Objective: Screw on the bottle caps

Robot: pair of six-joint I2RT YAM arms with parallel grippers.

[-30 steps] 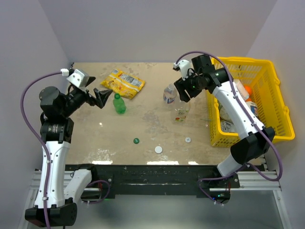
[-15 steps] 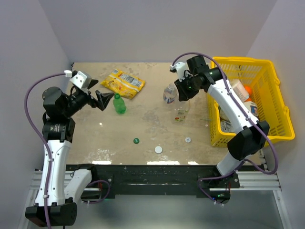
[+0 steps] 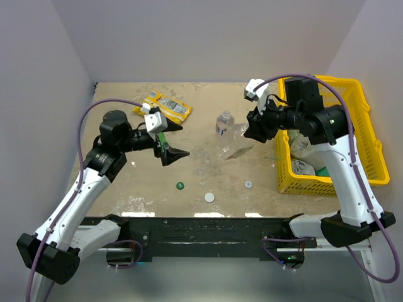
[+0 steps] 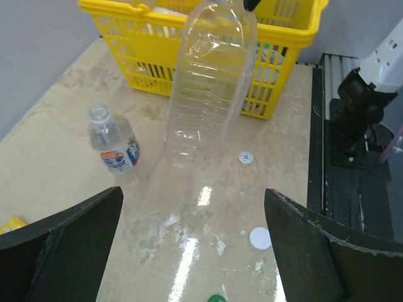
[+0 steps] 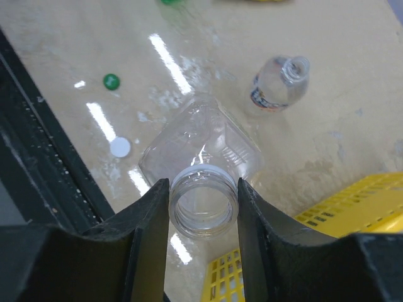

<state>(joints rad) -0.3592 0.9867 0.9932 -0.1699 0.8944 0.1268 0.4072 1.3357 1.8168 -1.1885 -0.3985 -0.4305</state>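
My right gripper (image 3: pixel 251 129) is shut on the neck of a large clear bottle (image 3: pixel 232 143) and holds it tilted, base lifted clear of the table. In the right wrist view the fingers clamp its open mouth (image 5: pixel 203 200). A small clear labelled bottle (image 3: pixel 223 122) stands uncapped beside it. The green bottle (image 3: pixel 161 139) is mostly hidden behind my open left gripper (image 3: pixel 172 142). A green cap (image 3: pixel 180 185), a white cap (image 3: pixel 209 197) and a smaller white cap (image 3: pixel 249 184) lie on the table in front. The left wrist view shows the large bottle (image 4: pixel 211 82), the small bottle (image 4: pixel 117 146) and both white caps (image 4: pixel 260 238).
A yellow basket (image 3: pixel 371 145) with bulky containers stands at the right, close to my right arm. A yellow snack packet (image 3: pixel 165 106) lies at the back left. The black table edge and rail (image 3: pixel 201 226) run along the front.
My left arm swung in from the left to the middle, in front of the green bottle. My right gripper closed on the large clear bottle's neck and tipped it to the right.
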